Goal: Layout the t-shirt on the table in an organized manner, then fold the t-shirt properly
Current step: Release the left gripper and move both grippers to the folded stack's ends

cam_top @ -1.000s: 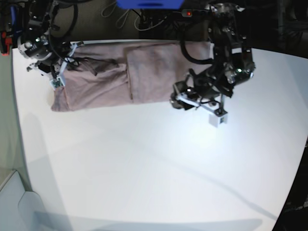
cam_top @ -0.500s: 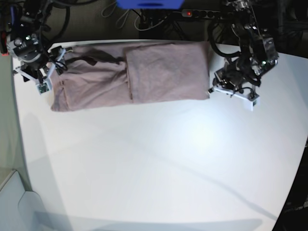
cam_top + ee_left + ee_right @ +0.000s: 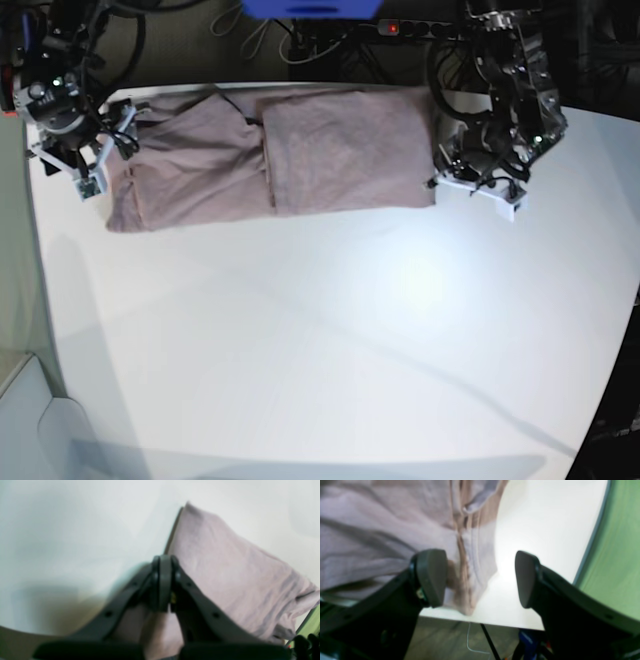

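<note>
OK, base view first: I see the dusty mauve short-sleeved cotton t-shirt [image 3: 270,165] lying as a long folded band along the far edge of the big white matte surface [image 3: 330,340], w/ one panel lapped over the other near mid-band. Left hand [image 3: 480,185] sits just off the shirt's end on that view's right; right hand [image 3: 85,165] is at the opposite end, by the bunched part.

Left wrist view: left hand [image 3: 163,585] has its dark fingers [image 3: 155,580] pressed together, tips meeting, nothing pinched btwn them that I can make out. Shirt [image 3: 225,580] lies flat on the white surface [image 3: 75,525], its corner pointing away; the hand is at the cloth's near edge. Pic is blurry.

Right wrist view: right hand [image 3: 480,580] is spread wide, pads [image 3: 431,576] well apart, holding nothing. Wrinkled shirt [image 3: 382,530] w/ a seamed edge lies under and beside one pad; bare surface [image 3: 540,542] under the other, near the surface's edge.
</note>
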Action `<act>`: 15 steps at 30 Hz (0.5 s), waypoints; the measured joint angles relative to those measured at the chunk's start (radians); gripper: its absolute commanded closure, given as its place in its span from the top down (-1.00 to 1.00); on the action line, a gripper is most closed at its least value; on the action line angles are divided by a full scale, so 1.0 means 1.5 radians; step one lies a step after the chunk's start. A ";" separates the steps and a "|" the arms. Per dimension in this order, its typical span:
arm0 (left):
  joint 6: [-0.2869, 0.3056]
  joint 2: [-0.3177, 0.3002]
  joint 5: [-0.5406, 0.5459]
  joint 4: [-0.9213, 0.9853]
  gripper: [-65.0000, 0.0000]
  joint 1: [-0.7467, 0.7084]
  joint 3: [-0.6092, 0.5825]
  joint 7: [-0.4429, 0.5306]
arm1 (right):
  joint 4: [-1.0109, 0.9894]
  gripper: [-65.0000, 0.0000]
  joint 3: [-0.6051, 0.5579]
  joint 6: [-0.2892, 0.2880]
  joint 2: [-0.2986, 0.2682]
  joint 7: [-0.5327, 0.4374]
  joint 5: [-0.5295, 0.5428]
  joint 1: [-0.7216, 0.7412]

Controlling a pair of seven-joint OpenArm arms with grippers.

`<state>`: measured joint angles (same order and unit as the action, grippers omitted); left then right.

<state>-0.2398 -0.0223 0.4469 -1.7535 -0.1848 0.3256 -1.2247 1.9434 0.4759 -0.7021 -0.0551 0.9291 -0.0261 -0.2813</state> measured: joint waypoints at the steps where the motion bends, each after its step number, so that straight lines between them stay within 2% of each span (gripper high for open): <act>1: 0.000 0.000 -0.001 0.003 -0.99 0.002 0.001 -0.005 | -0.001 0.32 0.000 0.000 0.000 0.010 0.002 0.014; 5: 0.000 -0.002 -0.002 0.007 -0.99 0.023 0.003 0.002 | -0.004 0.32 0.000 0.000 0.000 0.096 0.003 0.071; 7: 0.000 -0.002 -0.003 0.007 -0.99 0.024 0.003 0.024 | -0.004 0.32 0.000 0.000 0.000 0.117 0.003 0.094; 10: 0.000 -0.002 -0.003 0.007 -0.99 0.025 -0.001 0.051 | -0.023 0.32 -0.001 0.000 0.000 0.131 0.004 0.122; 15: 0.000 -0.002 -0.002 0.019 -0.99 0.035 -0.001 0.052 | -0.105 0.32 -0.001 0.000 0.013 0.134 0.004 0.148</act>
<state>-0.2394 -0.0250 0.4438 -1.7256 -0.1329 0.3248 -1.1469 1.7866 0.4751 -0.7021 -0.0360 1.1294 -0.0204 -0.0593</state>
